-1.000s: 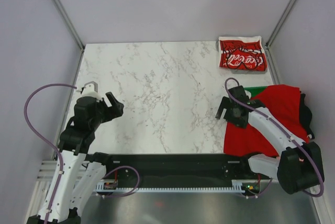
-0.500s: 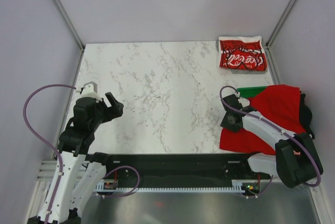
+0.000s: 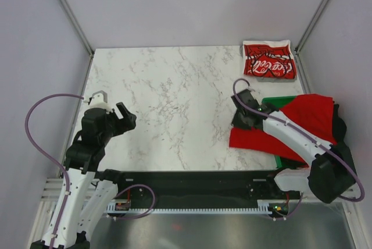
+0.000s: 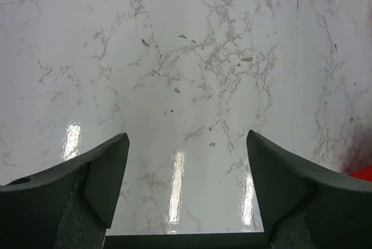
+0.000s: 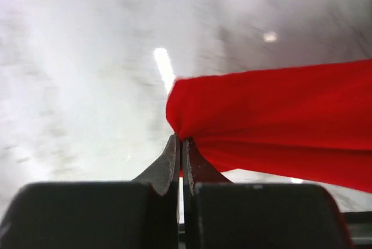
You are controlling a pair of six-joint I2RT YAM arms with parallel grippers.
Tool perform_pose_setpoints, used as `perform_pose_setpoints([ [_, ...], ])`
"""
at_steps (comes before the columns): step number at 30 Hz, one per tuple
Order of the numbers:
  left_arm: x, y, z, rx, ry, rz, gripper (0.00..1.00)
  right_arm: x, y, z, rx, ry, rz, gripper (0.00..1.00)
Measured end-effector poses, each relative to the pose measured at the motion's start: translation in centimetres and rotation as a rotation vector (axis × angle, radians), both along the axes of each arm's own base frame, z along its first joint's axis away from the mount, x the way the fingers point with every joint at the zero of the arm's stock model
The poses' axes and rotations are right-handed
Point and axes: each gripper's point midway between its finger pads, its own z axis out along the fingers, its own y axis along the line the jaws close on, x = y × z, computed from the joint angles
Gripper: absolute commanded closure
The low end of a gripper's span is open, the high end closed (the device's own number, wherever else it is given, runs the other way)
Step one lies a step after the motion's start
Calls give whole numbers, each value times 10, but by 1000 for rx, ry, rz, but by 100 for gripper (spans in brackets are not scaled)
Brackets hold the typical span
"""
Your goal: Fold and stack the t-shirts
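With fingers (image 5: 167,166) of the right gripper (image 5: 181,143) pressed together, pinching a bunched fold of the soft plain red t-shirt (image 5: 279,115), spilling rumpled from a green bin (image 3: 273,101). Lying folded, rectangular, at the far right corner: Coca-Cola t-shirt (image 3: 269,60). Hovering spread wide over the glossy veined marble table (image 3: 174,98): left gripper (image 4: 186,162). Enclosing everything: pale matte walls (image 3: 192,4).

One plain red t-shirt (image 3: 311,114), one dark garment, one printed t-shirt (image 3: 269,60), one green tray (image 3: 278,99).
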Motion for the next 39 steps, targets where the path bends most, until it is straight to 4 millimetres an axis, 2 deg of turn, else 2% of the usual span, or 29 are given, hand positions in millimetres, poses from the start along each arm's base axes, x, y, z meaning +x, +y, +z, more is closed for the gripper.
perform_pose_setpoints([
  [1,0,0,0,0,0,1,11,15,18,25,14,-47,35,100],
  [3,0,1,0,1,-2,3,11,53,76,100,51,-164,142,100],
  [5,0,1,1,2,-4,6,11,84,131,165,86,-279,230,100],
  [6,0,1,1,2,-6,6,11,94,155,191,105,-323,266,100],
  [8,0,2,2,3,-9,9,11,112,219,231,161,-387,374,100],
  [10,-1,3,2,6,-12,14,11,125,283,271,309,-492,473,100],
  [11,-1,4,2,7,-14,18,11,125,303,283,378,-541,515,100],
  [13,-1,5,3,11,-17,26,11,106,317,305,480,-603,603,100],
  [14,-1,6,3,13,-18,29,11,97,314,315,509,-634,627,92],
  [16,-1,6,3,14,-18,30,11,82,299,344,547,-696,646,32],
  [17,0,6,3,14,-18,31,11,82,293,358,558,-734,649,12],
  [18,0,6,3,14,-17,31,11,84,286,373,562,-779,645,2],
  [20,0,6,3,14,-16,31,11,94,272,384,528,-825,625,2],
  [21,0,6,3,14,-16,31,12,104,266,380,492,-824,612,2],
  [23,0,6,2,14,-14,31,13,124,261,350,411,-766,588,2],
  [25,-1,4,2,7,-10,21,16,141,255,301,321,-665,572,2],
  [26,-1,1,1,-5,-7,10,16,147,249,269,268,-599,564,2],
  [27,-2,-2,2,-22,-6,2,16,150,235,229,192,-507,549,2],
  [29,-3,-10,3,-72,-6,-15,17,150,208,177,89,-381,519,2],
  [31,-7,-22,-4,-126,6,-42,15,147,169,140,13,-275,474,2],
  [32,-8,-29,-10,-145,23,-61,14,146,145,129,-13,-240,436,2],
  [34,-14,-50,-30,-160,85,-124,12,145,92,124,-52,-209,340,2],
  [37,-26,-90,-65,-140,213,-232,5,136,10,143,-99,-245,164,2],
  [39,-29,-113,-85,-125,271,-285,3,122,-25,156,-120,-280,85,2],
])
